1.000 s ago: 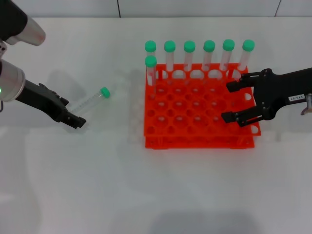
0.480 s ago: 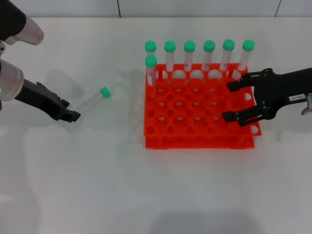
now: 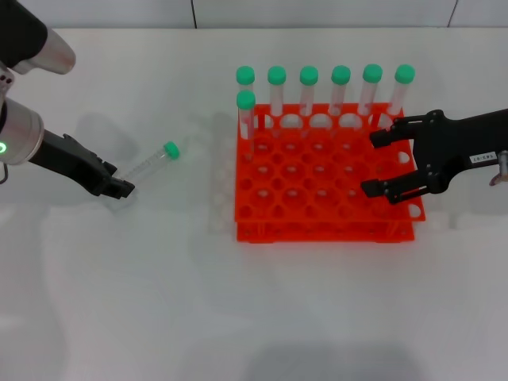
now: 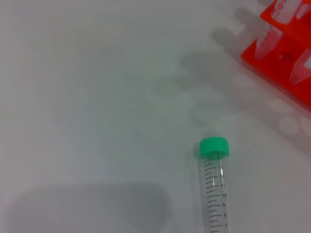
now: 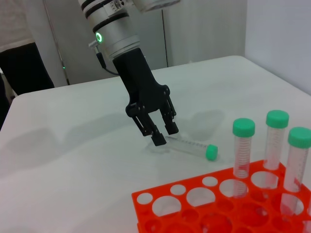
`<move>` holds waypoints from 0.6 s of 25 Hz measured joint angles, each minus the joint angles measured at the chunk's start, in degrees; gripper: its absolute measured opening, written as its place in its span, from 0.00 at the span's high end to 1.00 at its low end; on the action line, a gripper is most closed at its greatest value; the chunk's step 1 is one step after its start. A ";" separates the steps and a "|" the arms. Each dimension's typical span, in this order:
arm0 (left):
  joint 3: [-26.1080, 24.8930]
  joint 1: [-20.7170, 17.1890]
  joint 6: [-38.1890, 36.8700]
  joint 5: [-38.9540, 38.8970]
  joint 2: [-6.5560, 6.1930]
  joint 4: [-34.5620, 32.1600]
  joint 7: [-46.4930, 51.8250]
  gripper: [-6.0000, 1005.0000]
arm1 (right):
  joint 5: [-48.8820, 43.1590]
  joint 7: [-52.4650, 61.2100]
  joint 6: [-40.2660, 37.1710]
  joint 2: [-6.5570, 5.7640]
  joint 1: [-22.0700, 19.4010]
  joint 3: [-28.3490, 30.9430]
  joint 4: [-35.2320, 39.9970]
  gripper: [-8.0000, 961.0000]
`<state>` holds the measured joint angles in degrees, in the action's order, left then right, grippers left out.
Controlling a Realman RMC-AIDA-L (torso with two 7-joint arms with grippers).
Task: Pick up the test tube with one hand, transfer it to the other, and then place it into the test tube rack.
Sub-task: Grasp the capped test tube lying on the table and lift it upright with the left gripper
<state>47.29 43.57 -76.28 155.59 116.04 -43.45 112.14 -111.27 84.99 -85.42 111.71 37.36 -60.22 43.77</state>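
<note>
The test tube (image 3: 148, 165) lies flat on the white table left of the rack, its green cap (image 3: 171, 149) pointing toward the rack. It also shows in the left wrist view (image 4: 214, 194) and the right wrist view (image 5: 189, 145). My left gripper (image 3: 121, 189), on the wrist with the green light, is down at the tube's bottom end. Its fingers (image 5: 158, 139) stand slightly apart on either side of that end, open. The orange-red test tube rack (image 3: 325, 214) sits at centre right. My right gripper (image 3: 370, 165), with the white label, hovers open over the rack's right side.
Several green-capped tubes (image 3: 340, 87) stand in the rack's back row, and one more (image 3: 246, 115) stands at the left of the second row. They also appear in the right wrist view (image 5: 243, 145). The rack's other holes are unfilled.
My left gripper has shifted a little farther from me, bringing its tips to the bottom end of the lying tube. The tube and my right gripper have not moved.
</note>
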 joint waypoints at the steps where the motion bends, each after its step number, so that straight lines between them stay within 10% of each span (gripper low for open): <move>1: 0.00 0.01 0.03 -0.01 -0.01 0.17 0.00 0.54 | 0.00 0.00 0.01 0.00 0.00 -0.03 0.00 0.09; 15: -0.19 0.08 2.57 0.10 -0.35 3.03 -0.01 0.62 | 0.00 0.07 0.52 0.24 -0.01 -0.18 0.00 0.09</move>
<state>47.10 43.65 -73.71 155.70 115.68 -40.42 112.14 -111.26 85.06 -84.90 111.95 37.35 -60.40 43.77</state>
